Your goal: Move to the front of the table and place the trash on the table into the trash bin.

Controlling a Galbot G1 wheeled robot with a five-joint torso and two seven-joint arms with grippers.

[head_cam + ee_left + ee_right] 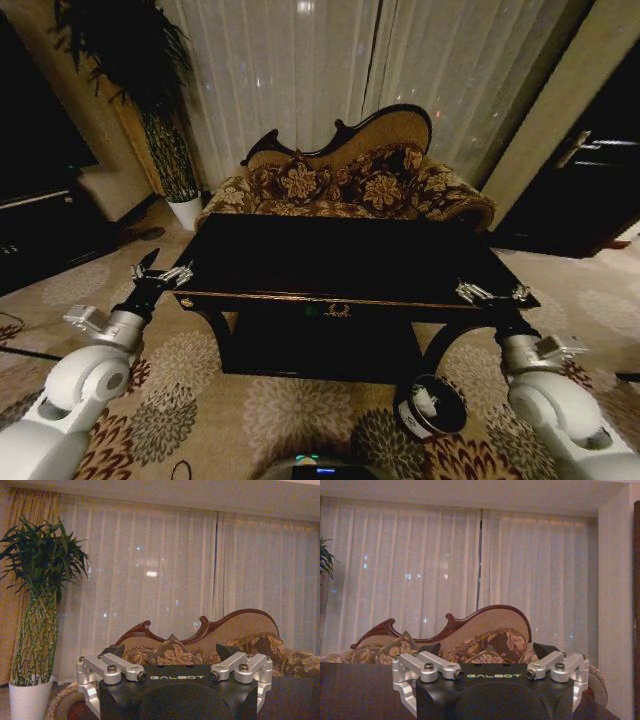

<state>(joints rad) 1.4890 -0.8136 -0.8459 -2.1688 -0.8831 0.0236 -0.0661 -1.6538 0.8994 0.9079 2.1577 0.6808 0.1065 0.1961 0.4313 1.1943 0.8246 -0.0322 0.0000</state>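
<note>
Two pincers hover at the tabletop (340, 255) front corners, left pincer (160, 272) at mid-left of frame, right pincer (492, 293) at mid-right, both spread apart. We see white trash (427, 402) already in the bin (432, 405) at lower right, nearer our right arm.

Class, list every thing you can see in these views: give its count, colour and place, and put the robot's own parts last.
table: one, glossy black-brown with gold trim, centre.
trash bin: one, black, on the carpet by the table's front right leg, white wads inside.
sofa: one, floral brown, behind the table.
plant: one, green, in a white pot, left of the sofa.
curtains: white, behind the sofa.
left gripper: open, at the table's front left corner.
right gripper: open, at the front right corner.
</note>
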